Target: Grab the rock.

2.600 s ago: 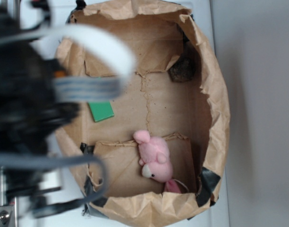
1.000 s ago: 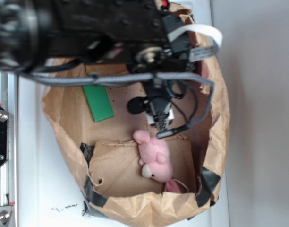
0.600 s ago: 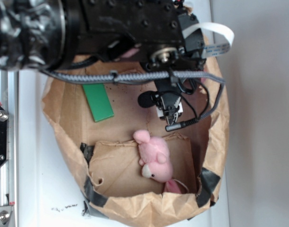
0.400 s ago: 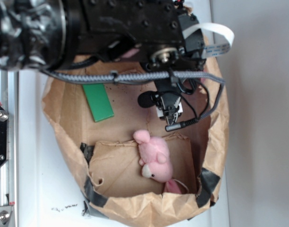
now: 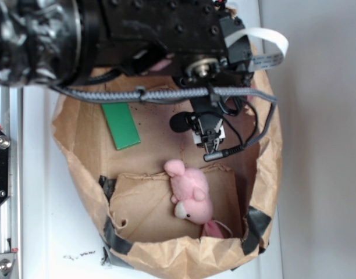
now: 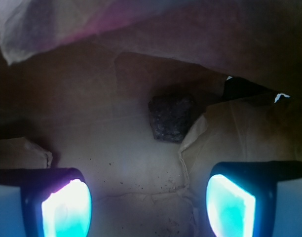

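In paper bag (image 6: 249, 128): rough speckled rock (image 6: 170, 117); claw (image 6: 148, 205) spread.

Rough speckled rock (image 6: 171, 118), crumpled paper bag (image 5: 265, 116)

Exterior view: arm (image 5: 137, 40) hides rock entirely. Wrist view: end effector fingers (image 6: 67, 207) cut off by bottom edge.

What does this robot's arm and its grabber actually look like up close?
The arm is bulky black plastic dotted with screws, with a braided grey cable and a flat white ribbon cable. The small black gripper ends in two dark-framed fingers whose pads glow pale turquoise in the wrist view.
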